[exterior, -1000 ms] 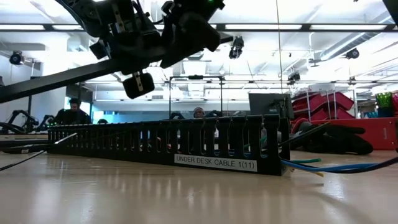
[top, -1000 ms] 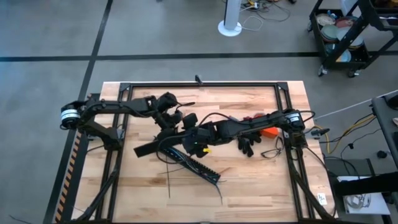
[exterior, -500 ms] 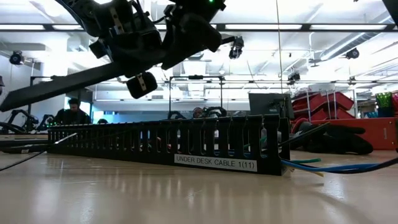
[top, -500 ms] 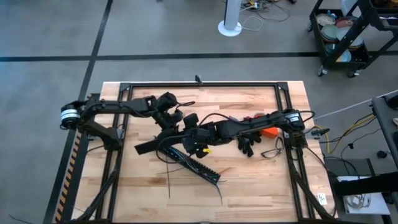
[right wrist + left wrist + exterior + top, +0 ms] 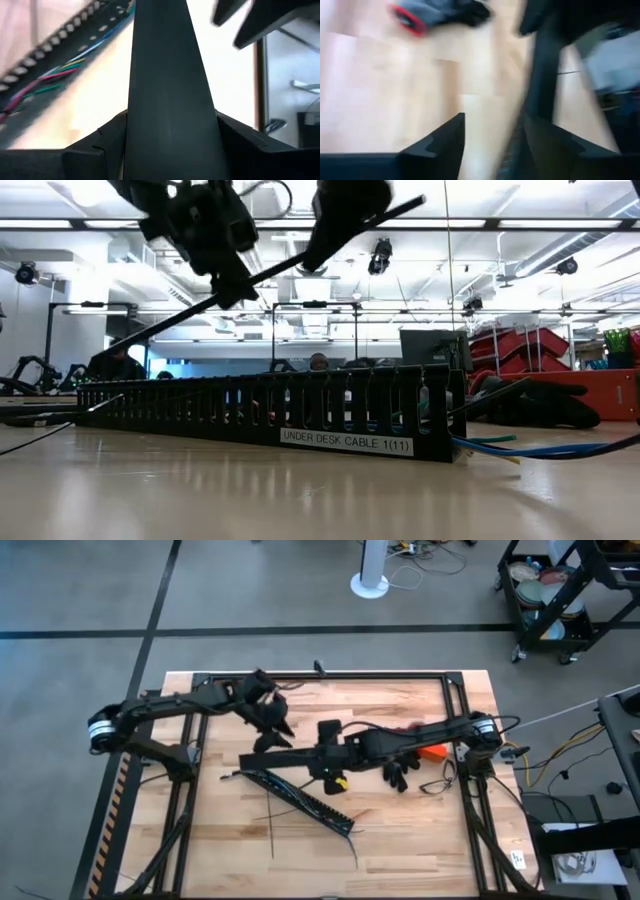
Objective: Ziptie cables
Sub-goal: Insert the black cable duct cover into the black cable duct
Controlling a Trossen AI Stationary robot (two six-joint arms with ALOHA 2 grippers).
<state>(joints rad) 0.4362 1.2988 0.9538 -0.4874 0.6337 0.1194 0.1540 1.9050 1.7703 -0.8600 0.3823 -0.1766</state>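
I had the right claw (image 5: 322, 733) clamped on a long flat black cover strip (image 5: 170, 90), held above the table (image 5: 400, 830) over its middle. The left claw (image 5: 276, 720) hung just beside that strip's raised end, fingers (image 5: 445, 140) spread and empty. The zipties (image 5: 272, 830) lay on the wood near the front edge, beside the black toothed duct (image 5: 300, 800). Coloured cables (image 5: 45, 82) ran inside it.

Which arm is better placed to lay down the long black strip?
Right: the right gripper is shut on the black strip; the left gripper stands open, holding nothing.
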